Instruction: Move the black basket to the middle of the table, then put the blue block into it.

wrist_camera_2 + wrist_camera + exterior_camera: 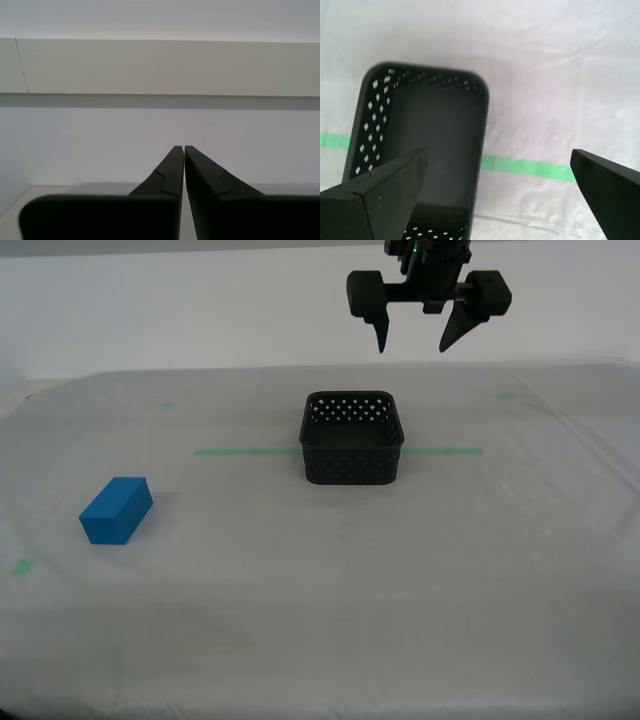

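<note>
basket [352,438] on the green line [245,451], mid table [330,620], empty. block [116,509] well apart from basket, toward exterior view's left. first gripper [417,338] spread wide above basket; second gripper [180,152] pinched closed, holding nothing. risk — nudging basket off the line, or dropping block onto its rim.

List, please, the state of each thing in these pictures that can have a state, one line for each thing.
Black perforated plastic basket: upright, empty, standing on the green tape line.
Small solid blue rectangular block: lying on the cloth-covered table, apart from the basket, not gripped.
My first pincer: open, holding nothing, raised above the basket.
My second pincer: shut, holding nothing, facing a pale wall.
</note>
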Tool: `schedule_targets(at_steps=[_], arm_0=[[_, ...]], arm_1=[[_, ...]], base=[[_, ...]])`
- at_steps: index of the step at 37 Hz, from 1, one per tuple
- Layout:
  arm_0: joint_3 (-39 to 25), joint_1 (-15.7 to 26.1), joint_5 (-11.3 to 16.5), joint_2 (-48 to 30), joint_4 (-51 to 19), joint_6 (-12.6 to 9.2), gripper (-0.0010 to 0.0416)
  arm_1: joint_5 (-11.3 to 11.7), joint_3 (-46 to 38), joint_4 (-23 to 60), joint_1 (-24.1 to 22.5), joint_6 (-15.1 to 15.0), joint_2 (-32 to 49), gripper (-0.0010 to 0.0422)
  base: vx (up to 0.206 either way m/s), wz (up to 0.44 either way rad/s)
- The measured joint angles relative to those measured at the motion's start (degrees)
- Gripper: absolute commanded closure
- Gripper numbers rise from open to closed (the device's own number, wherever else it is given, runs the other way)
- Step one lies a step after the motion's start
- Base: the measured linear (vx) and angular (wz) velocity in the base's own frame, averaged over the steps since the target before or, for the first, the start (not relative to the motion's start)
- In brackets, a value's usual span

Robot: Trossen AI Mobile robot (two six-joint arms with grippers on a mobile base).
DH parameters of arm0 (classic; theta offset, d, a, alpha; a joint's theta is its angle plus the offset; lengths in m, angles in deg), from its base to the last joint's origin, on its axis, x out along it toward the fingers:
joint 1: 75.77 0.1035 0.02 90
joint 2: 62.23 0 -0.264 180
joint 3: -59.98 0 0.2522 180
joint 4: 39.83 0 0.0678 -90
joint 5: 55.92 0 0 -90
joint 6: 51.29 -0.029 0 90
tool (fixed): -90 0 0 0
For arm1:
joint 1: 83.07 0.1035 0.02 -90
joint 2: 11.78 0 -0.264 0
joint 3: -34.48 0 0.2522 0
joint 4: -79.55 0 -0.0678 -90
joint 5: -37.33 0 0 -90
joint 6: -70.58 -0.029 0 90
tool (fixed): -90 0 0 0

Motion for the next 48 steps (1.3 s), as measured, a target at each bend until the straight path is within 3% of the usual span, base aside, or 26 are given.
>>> schedule_targets(at_steps=[14,24,33,37,43,48], arm_0=[[0.1,-1.8,-3.1,7.0,-2.2,1.2,0.0006],[0.2,-10.0,-4.3,12.4,-5.5,2.9,0.0006],[0.2,-16.3,-4.5,16.0,-6.4,8.1,0.0007],[0.2,-18.4,-4.5,16.8,-8.1,9.5,0.0007],[0.3,-20.5,-4.6,17.0,-10.5,13.4,0.0007],[2.0,-22.0,-4.6,16.9,-8.5,14.3,0.0007]], arm_1=[[0.0,0.0,0.0,0.0,0.0,0.0,0.0412],[0.0,0.0,0.0,0.0,0.0,0.0,0.0412],[0.0,0.0,0.0,0.0,0.0,0.0,0.0412],[0.0,0.0,0.0,0.0,0.0,0.0,0.0412],[0.0,0.0,0.0,0.0,0.0,0.0,0.0412],[0.0,0.0,0.0,0.0,0.0,0.0,0.0412]], base=[[0.000,0.000],[0.000,0.000],[0.000,0.000],[0.000,0.000],[0.000,0.000],[0.000,0.000]])
